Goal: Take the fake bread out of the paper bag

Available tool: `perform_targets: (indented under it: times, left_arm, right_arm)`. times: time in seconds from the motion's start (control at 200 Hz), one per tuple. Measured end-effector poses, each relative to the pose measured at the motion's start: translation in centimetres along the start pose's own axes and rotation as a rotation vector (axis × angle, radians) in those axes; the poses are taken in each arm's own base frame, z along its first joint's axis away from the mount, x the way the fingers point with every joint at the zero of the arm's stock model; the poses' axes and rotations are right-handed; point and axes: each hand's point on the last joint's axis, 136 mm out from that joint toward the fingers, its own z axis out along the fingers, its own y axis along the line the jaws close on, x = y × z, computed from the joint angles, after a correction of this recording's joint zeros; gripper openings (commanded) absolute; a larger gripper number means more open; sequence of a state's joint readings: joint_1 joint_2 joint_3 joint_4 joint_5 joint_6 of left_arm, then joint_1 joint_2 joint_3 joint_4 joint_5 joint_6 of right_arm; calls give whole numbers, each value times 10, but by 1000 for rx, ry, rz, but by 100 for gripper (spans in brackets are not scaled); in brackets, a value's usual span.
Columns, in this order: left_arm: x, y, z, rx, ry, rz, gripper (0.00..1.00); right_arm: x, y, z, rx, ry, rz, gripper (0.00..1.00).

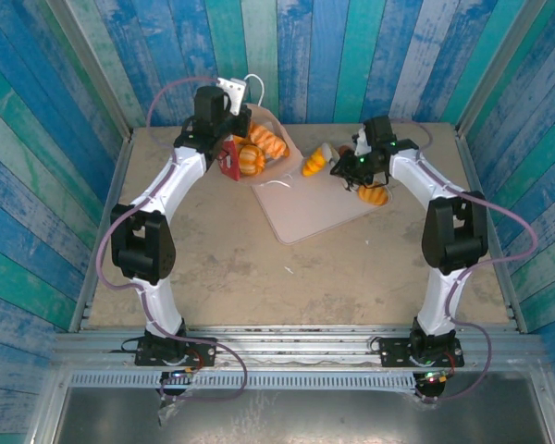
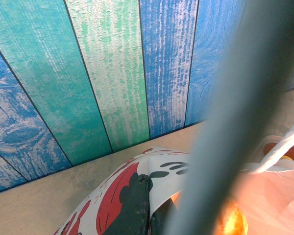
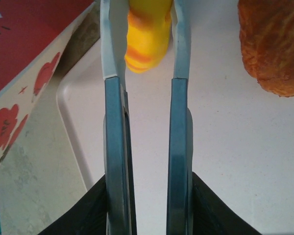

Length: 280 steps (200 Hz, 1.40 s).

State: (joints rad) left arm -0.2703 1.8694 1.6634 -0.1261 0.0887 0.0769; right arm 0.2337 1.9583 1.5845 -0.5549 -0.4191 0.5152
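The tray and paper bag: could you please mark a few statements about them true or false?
1. The right jaws are above a yellow pastry on the white tray. True.
2. The paper bag is empty. False: orange bread shows inside it.
3. The left jaws are shut on the bag's edge. True.
4. The brown loaf lies inside the bag. False: it lies on the tray.

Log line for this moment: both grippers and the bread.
left gripper: shut on paper bag rim | right gripper: part open above yellow pastry on tray | brown loaf: on tray | orange pastries: in bag
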Motion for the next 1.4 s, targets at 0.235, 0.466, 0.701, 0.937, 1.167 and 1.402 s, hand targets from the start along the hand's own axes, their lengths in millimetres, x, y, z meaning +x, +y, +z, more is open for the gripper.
perform_targets:
  times: [0.235,0.466,0.701,0.937,1.167,1.402]
  left_arm:
    - [0,0,0,0,0,0,0]
    - [0,0,0,3,0,0,0]
    - [0,-1,0,3,0,0,0]
    - [0,-1,0,4,0,0,0]
    - [0,-2,0,11,0,0,0]
    - [0,-2,0,11,0,0,0]
  right_arm:
    - [-5,-11,1,32,-1,18,42]
    - [-15,-12,-6,40,-19,8,43]
    - [-20,-13,-4,59,-21,-11,43]
    - [-26,-21,-9,94,-30,-13,43]
    - [-28,-23,-13,108,-30,-18,41]
    - [-24,-15,-29,102,-31,-23,41]
